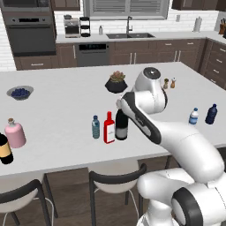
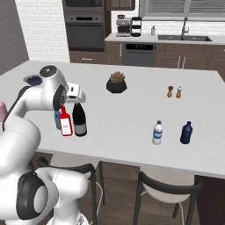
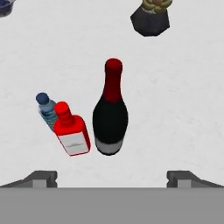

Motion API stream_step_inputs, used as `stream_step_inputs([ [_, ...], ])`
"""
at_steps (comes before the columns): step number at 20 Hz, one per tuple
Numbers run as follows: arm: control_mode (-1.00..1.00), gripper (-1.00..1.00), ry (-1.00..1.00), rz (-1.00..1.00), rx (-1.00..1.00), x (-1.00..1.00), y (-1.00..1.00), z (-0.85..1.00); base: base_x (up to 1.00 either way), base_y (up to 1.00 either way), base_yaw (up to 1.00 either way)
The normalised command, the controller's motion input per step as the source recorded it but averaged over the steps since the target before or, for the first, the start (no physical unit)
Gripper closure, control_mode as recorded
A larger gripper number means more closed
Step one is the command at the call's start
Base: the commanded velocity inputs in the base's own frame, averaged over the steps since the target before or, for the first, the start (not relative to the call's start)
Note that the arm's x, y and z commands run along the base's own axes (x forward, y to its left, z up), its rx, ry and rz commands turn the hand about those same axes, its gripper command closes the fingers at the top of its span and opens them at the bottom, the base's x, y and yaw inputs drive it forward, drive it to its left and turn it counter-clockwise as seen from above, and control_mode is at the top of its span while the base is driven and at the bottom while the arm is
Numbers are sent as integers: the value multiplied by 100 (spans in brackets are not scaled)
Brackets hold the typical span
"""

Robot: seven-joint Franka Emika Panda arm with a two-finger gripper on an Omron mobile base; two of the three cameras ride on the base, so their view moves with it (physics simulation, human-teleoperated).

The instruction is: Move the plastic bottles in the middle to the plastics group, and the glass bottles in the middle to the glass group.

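The gripper (image 3: 112,178) has its jaws wide apart and holds nothing; it hangs above the three middle bottles on the white island counter (image 1: 66,114). Right under it stands the tall dark wine bottle (image 3: 110,114) with red foil neck. Just left of it is the flat red bottle (image 3: 71,130), and the small light-blue water bottle (image 3: 46,108) stands beside that one. The clear water bottle (image 2: 157,132) and navy bottle (image 2: 186,132) stand far right. The pink flask (image 1: 15,133) and the dark bottle with yellowish label (image 1: 5,149) stand far left.

wine bottle (image 3: 110,117) upright, red flat bottle (image 3: 72,131) just beside, small blue-capped bottle (image 3: 46,109) behind; gripper (image 3: 112,177) fingers wide apart.
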Motion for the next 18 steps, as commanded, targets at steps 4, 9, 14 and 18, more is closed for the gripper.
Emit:
stream_step_inputs([
  [4,-100,-100,12,0,-3,28,4,-2,0,0,0],
  [9,-100,-100,10,0,0,26,0,-15,0,0,0],
  [14,-100,-100,1,1,0,24,0,-39,0,0,0],
  [18,-100,-100,0,2,0,39,0,-41,0,0,0],
])
